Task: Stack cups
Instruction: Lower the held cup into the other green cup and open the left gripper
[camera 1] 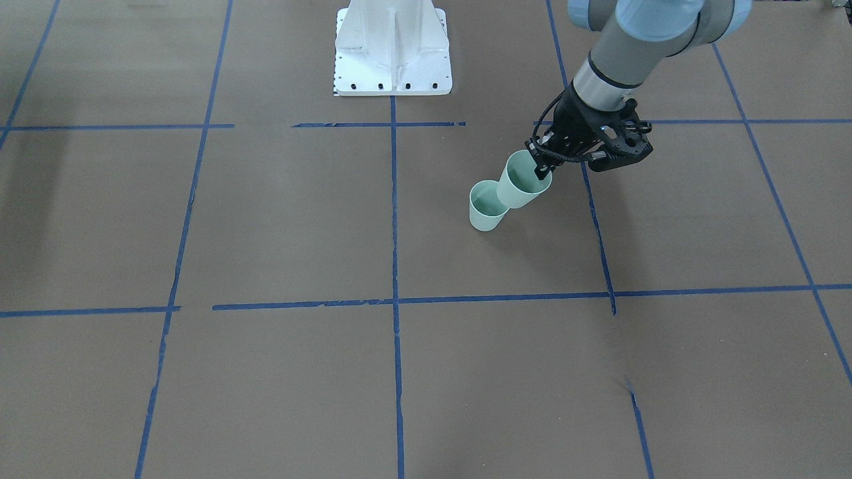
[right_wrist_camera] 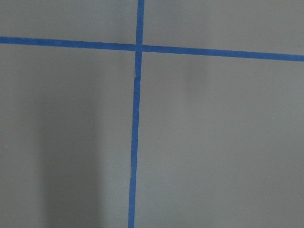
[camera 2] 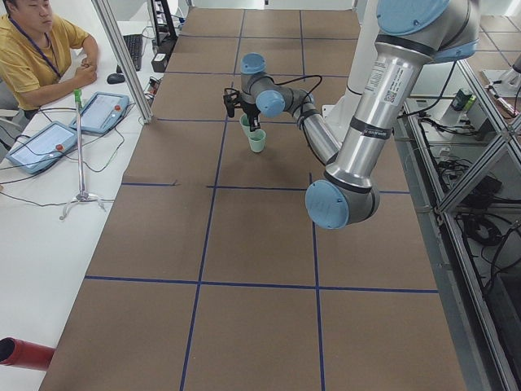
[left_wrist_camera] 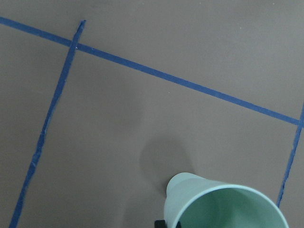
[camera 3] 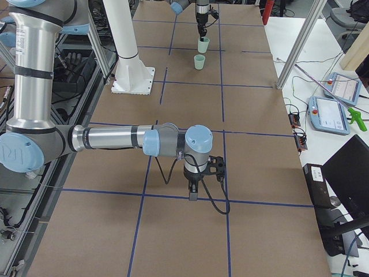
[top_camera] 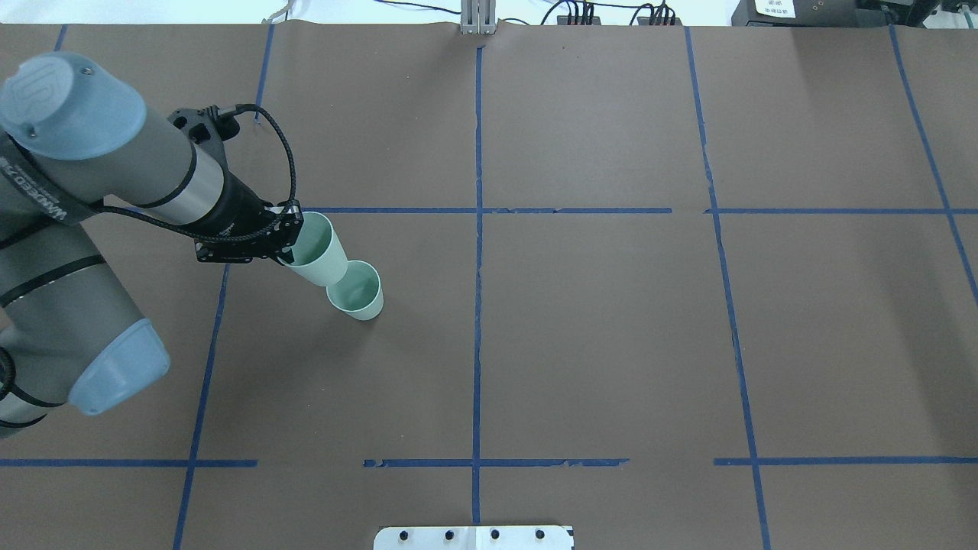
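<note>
Two pale mint-green cups. One cup (top_camera: 357,292) stands upright on the brown table, also in the front view (camera 1: 486,207) and the right side view (camera 3: 199,62). My left gripper (top_camera: 293,238) is shut on the rim of the other cup (top_camera: 319,250), which it holds tilted and raised, with its base by the standing cup's rim on my left side. The held cup also shows in the front view (camera 1: 523,181) and the left wrist view (left_wrist_camera: 223,204). My right gripper (camera 3: 194,195) hangs well above the table, far from the cups. I cannot tell whether it is open or shut.
The white robot base (camera 1: 393,50) stands behind the cups. Blue tape lines (top_camera: 477,229) divide the brown table. An operator (camera 2: 37,49) sits at a side desk with tablets (camera 2: 102,110). A red object (camera 2: 24,354) lies at the table's near left corner.
</note>
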`<state>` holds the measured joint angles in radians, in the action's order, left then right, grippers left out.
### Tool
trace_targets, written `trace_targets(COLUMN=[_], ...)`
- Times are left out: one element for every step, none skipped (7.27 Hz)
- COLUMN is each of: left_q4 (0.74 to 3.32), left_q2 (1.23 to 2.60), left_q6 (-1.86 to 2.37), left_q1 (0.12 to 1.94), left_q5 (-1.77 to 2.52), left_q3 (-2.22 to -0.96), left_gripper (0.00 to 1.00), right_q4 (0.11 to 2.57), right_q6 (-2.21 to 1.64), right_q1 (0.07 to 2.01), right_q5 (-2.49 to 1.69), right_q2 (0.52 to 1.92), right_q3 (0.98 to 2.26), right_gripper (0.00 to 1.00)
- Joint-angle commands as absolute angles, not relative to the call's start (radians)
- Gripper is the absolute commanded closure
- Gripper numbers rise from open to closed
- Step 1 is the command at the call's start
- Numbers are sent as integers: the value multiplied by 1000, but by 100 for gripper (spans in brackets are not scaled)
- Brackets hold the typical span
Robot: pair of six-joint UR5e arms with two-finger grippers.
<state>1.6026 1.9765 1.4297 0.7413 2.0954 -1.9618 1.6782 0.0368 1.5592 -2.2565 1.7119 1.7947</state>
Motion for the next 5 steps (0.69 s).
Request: trace_targets(left_q4=[1600,1600,1600,1600,1600], left_q2=[2009,2014,2016,2019,2019], left_q6=[1465,1468,1470,1470,1470], left_q1=[726,719,709,706,704], left_q5=[2075,2074,2060,2059,2057], left_q3=[-1928,-1921,-1914,-1908,-1910], left_gripper=[100,100,100,100,100], right_q4=[1678,1678,1678,1678,1678], right_q6=[37,37,37,37,37], right_q1=[1559,1559,1560,1559,1560], right_q5=[-2256,-2256,-2256,-2256,-2256], right_q2=[1712,1712,1712,1712,1712], right_q3=[1795,1795,1795,1795,1795], right_gripper=[0,0,0,0,0])
